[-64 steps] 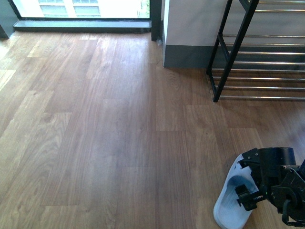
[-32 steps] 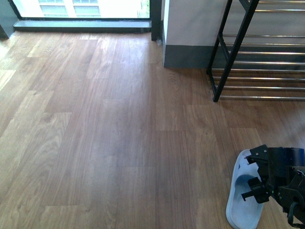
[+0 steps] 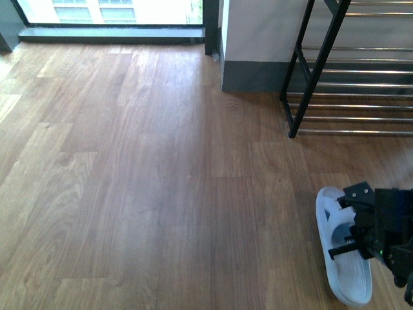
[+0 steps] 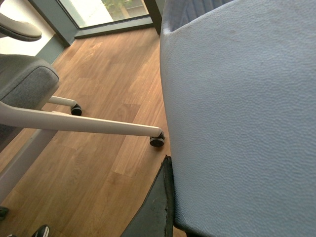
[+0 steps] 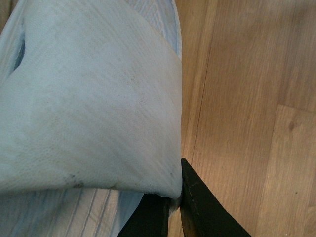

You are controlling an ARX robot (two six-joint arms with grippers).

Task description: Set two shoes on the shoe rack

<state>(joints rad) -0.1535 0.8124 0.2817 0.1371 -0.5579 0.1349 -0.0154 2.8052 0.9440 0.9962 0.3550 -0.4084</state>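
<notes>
My right gripper [image 3: 348,240] has slid to the right and swung the pale blue slipper [image 3: 353,284] round, so it now runs toward the lower right instead of the lower left. The jaws are pinched narrow on the slipper's strap [image 5: 98,98]. The slipper sits low over the wood floor [image 3: 129,194], well apart from the shoe rack [image 3: 321,64]. Of my left gripper [image 4: 167,207] only one dark finger shows, against a blue-grey textured surface [image 4: 237,123]. I cannot tell its grip. A chair [image 4: 29,84] stands beyond.
</notes>
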